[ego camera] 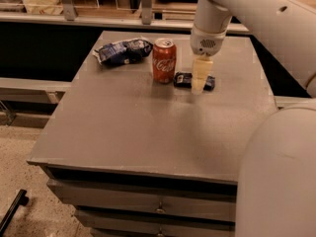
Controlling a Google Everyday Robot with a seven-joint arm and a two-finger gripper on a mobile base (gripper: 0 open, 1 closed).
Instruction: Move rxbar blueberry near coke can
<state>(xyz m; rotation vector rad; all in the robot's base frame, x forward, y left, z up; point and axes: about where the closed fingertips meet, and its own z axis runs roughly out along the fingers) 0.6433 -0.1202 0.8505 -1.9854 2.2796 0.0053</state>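
The rxbar blueberry [183, 79], a small flat dark navy wrapper, lies flat on the grey table [148, 127] just right of the coke can [164, 60]. The red can stands upright at the back middle of the table. My gripper [199, 80] points straight down over the middle of the bar and hides part of it. The bar shows on both sides of the gripper. I cannot see whether the gripper touches the bar.
A puffy blue-and-white chip bag [122, 51] lies at the back left, left of the can. My white arm [256, 19] comes in from the upper right and fills the right side. Drawers [158, 206] sit below the table's front edge.
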